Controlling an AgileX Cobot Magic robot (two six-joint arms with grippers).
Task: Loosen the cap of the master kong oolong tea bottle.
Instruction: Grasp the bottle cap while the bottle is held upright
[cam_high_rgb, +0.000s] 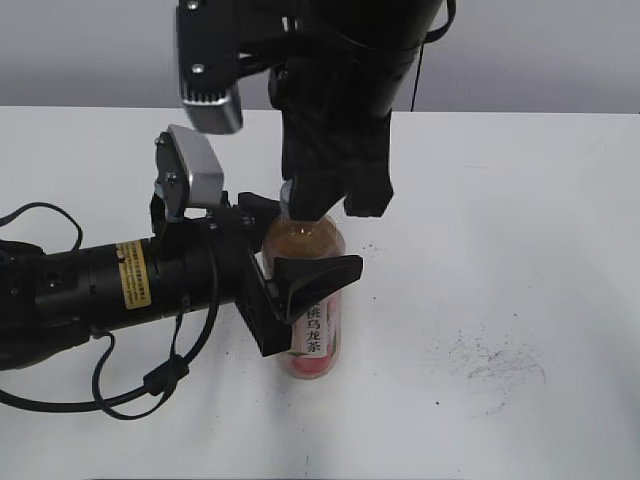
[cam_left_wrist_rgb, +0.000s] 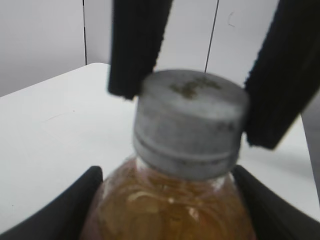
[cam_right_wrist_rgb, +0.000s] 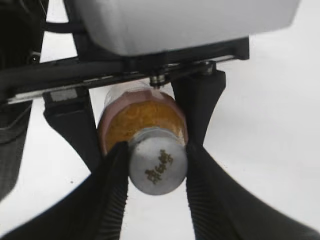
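The master kong oolong tea bottle (cam_high_rgb: 318, 345) stands upright on the white table, amber tea inside, pink label with a white strip of black characters. My left gripper (cam_high_rgb: 297, 262) comes in from the left and is shut on the bottle's upper body (cam_left_wrist_rgb: 170, 210). The white-grey cap (cam_right_wrist_rgb: 158, 165) with a small dark logo sits on the neck; it also shows in the left wrist view (cam_left_wrist_rgb: 192, 122). My right gripper (cam_right_wrist_rgb: 156, 162) reaches down from above and is shut on the cap, one finger on each side. In the exterior view the right gripper (cam_high_rgb: 318, 205) hides most of the cap.
The white table (cam_high_rgb: 500, 200) spreads on all sides of the bottle. Faint dark scuff marks (cam_high_rgb: 490, 360) lie to the front right. The left arm's black body and cables (cam_high_rgb: 100, 290) lie low across the left of the table.
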